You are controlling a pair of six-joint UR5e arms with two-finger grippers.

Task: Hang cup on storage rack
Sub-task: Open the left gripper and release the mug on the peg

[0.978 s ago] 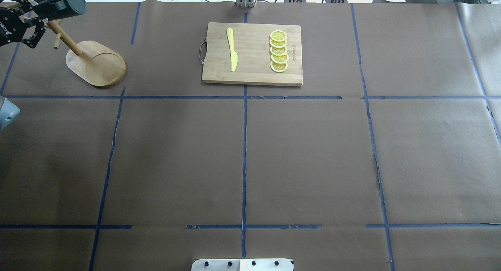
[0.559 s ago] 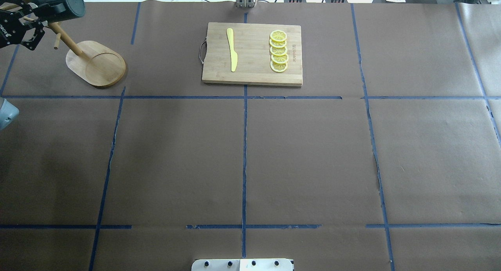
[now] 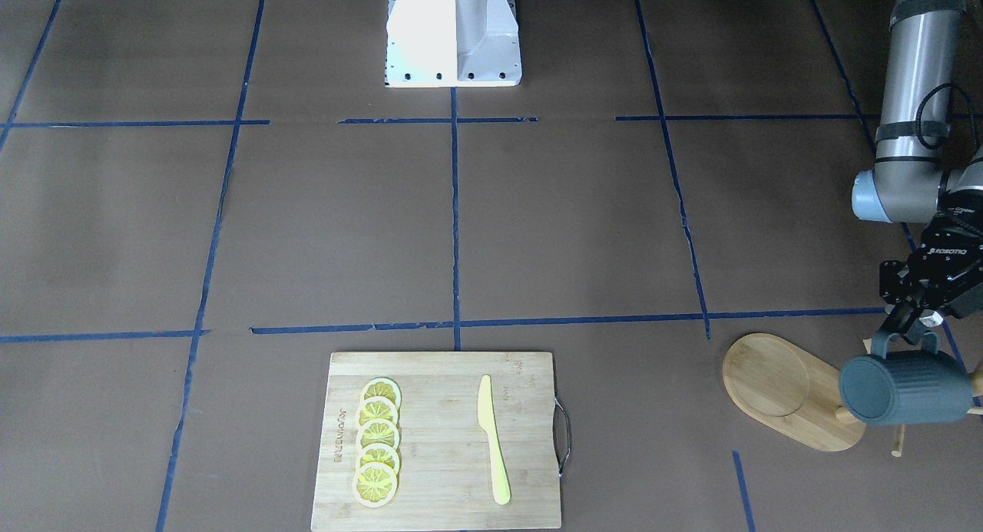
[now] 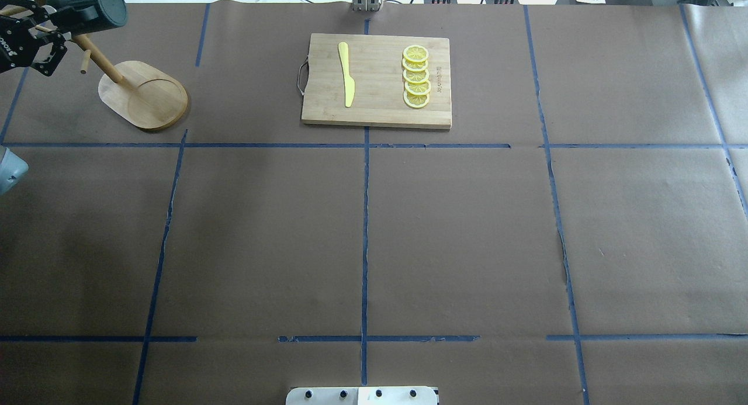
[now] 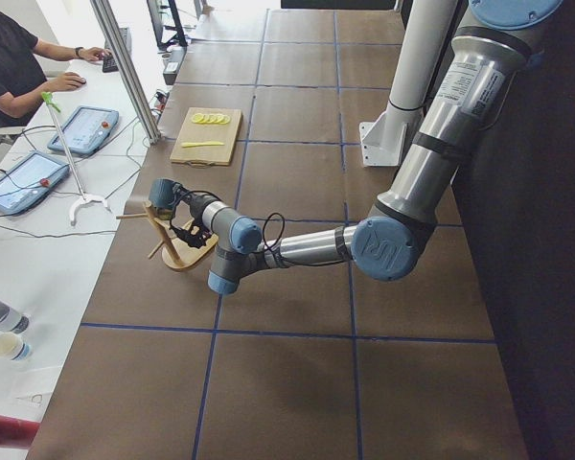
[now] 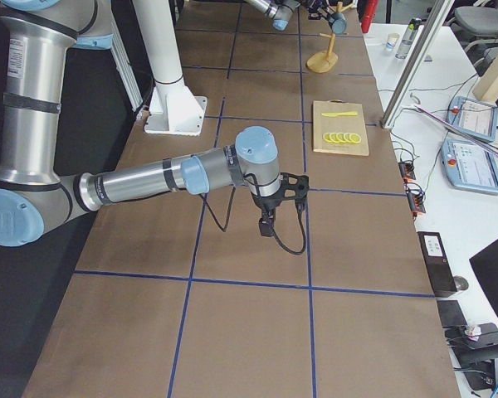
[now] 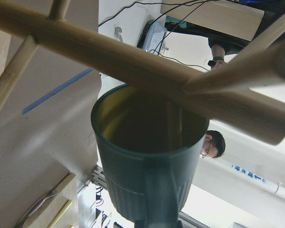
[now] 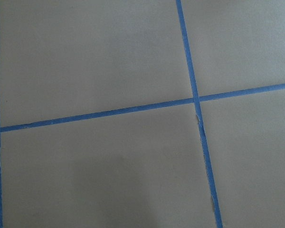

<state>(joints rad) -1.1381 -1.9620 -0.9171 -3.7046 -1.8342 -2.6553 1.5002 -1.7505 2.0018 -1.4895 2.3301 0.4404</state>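
Observation:
The dark teal ribbed cup (image 4: 87, 7) lies on its side in the air at the top of the bamboo storage rack (image 4: 143, 95), at the far left of the table. My left gripper (image 4: 49, 34) is shut on the cup's handle, seen just above the cup (image 3: 902, 386) in the front view. In the left wrist view the cup's yellow-lined mouth (image 7: 147, 156) faces the rack's post (image 7: 133, 61), with a peg crossing in front. My right gripper (image 6: 270, 220) shows only in the right side view, low over the table; it is open.
A bamboo cutting board (image 4: 377, 80) with a yellow knife (image 4: 346, 75) and several lemon slices (image 4: 416, 78) lies at the far middle. The robot's base (image 3: 453, 33) is at the near edge. Operators' desks with tablets stand beyond the far edge.
My left gripper and the cup have hardly moved at the rack's top. The rack's base has not moved.

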